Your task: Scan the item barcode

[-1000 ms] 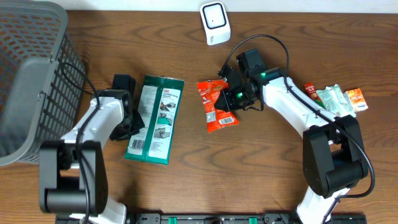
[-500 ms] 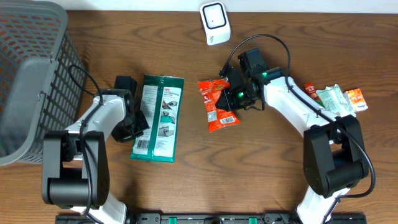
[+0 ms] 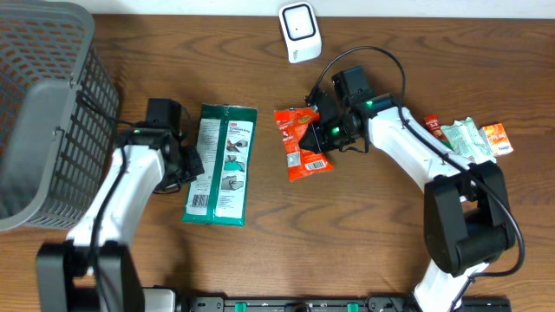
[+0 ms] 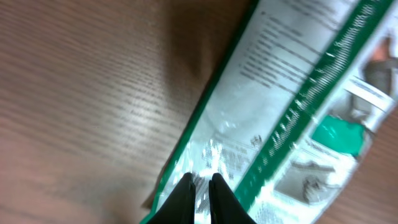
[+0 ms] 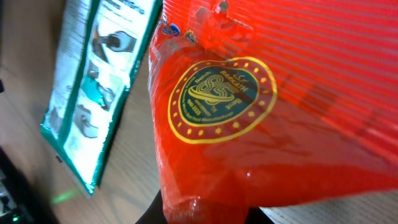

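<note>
one basket (image 3: 52, 52) | left end effector (image 4: 200, 183) starting to open by green pack (image 3: 221, 165) | right (image 3: 313, 136) holds red pouch (image 3: 299, 149)

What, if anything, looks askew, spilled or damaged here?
Nothing spilled or damaged. The green pack lies slightly askew, its edge near the left gripper; the red packet is tilted in the right gripper.

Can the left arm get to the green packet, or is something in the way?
Probably yes: the left tool is at the edge of the green packet, a little above it. Nothing lies between them, and the basket stands off to the side.
</note>
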`<action>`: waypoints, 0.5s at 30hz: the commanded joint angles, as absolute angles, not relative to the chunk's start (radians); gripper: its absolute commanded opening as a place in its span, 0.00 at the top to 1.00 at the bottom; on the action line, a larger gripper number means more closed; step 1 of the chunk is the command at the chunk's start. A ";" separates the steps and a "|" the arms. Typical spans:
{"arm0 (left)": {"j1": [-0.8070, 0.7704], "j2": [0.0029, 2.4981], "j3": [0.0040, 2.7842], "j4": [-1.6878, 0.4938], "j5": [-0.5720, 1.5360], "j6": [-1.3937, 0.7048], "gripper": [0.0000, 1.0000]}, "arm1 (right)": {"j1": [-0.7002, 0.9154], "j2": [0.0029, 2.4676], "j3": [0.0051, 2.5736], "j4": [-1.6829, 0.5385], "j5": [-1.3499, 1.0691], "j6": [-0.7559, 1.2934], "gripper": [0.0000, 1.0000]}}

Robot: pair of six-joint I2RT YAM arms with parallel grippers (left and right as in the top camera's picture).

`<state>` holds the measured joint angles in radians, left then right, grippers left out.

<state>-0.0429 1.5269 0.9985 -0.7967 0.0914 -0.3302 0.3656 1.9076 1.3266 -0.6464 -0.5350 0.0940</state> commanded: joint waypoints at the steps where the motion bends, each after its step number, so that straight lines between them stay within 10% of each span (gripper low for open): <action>1: -0.045 1.431 1.065 -0.837 0.094 -0.257 0.86 | 0.357 1.816 1.345 -0.647 -0.588 0.081 0.99; 10: -0.045 1.300 1.248 -0.944 0.087 -0.218 0.83 | 0.361 1.655 1.489 -0.697 -0.501 0.115 0.99; 15: -0.045 1.277 1.248 -0.904 0.087 -0.218 0.55 | 0.372 1.655 1.678 -0.756 -0.407 0.096 0.99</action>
<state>-0.0429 1.2785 1.2381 -0.9077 0.0956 -0.2272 0.3660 1.6802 1.5841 -0.7551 -0.4717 0.1028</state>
